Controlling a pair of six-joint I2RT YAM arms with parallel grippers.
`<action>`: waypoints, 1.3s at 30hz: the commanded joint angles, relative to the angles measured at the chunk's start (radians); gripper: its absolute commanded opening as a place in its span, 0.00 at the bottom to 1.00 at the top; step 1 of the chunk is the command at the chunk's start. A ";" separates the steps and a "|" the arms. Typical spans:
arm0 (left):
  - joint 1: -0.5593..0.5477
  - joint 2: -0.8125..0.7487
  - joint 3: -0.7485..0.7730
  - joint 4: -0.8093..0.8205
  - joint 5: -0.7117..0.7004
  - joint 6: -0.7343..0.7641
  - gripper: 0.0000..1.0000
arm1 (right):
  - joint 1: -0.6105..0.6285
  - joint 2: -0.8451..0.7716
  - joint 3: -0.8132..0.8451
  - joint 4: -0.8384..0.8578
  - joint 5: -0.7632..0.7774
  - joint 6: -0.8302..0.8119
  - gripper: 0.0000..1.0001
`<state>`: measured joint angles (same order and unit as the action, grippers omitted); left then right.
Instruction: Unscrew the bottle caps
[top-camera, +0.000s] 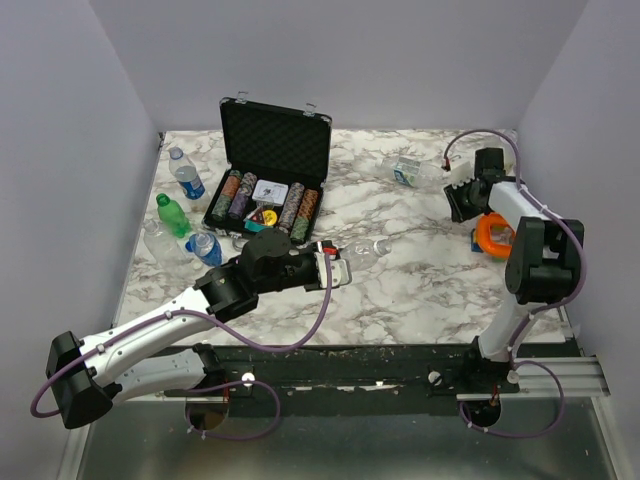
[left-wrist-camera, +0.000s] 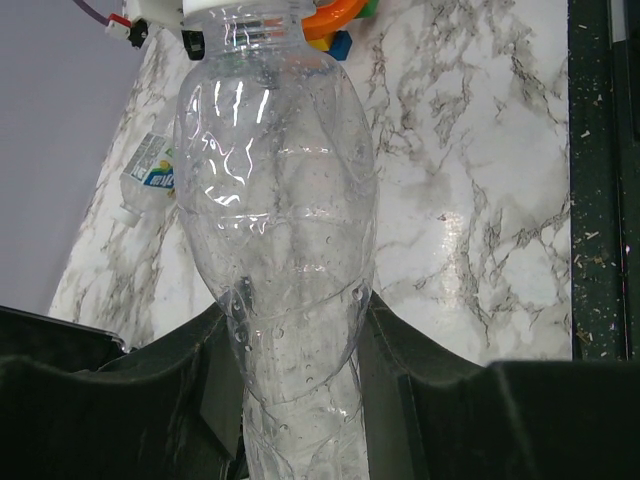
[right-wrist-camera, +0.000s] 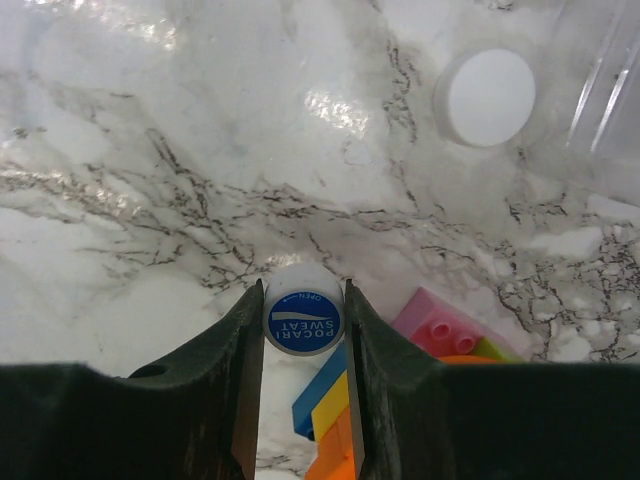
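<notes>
My left gripper (top-camera: 338, 268) is shut on a clear, label-free bottle (top-camera: 368, 248) and holds it lying out to the right over the table's middle. In the left wrist view the fingers (left-wrist-camera: 400, 350) clamp its lower body (left-wrist-camera: 275, 200), and its neck is cut off by the top edge. My right gripper (top-camera: 462, 198) is at the far right, shut on a white cap with a blue printed top (right-wrist-camera: 303, 318), held just above the marble. A second white cap (right-wrist-camera: 487, 97) lies loose on the table beyond it.
A pale-labelled bottle (top-camera: 405, 170) lies at the back right. Several bottles, one green (top-camera: 172, 215), stand at the left by the open black chip case (top-camera: 270, 160). Orange and coloured toy bricks (right-wrist-camera: 445, 325) lie beside the right gripper.
</notes>
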<state>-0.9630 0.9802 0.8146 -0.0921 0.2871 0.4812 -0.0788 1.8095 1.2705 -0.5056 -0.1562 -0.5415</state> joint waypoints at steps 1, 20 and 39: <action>0.000 0.002 -0.009 0.023 -0.016 -0.004 0.00 | -0.003 0.063 0.062 0.033 0.084 0.020 0.39; 0.001 0.000 -0.009 0.040 0.003 -0.026 0.00 | -0.009 -0.192 -0.032 -0.128 -0.250 -0.107 0.60; 0.122 0.012 -0.084 0.448 0.329 -0.440 0.00 | 0.233 -0.653 -0.008 -0.762 -1.252 -0.788 1.00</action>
<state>-0.8772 0.9756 0.7383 0.1741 0.4698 0.2066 0.0673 1.1542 1.2186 -1.1877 -1.2484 -1.2877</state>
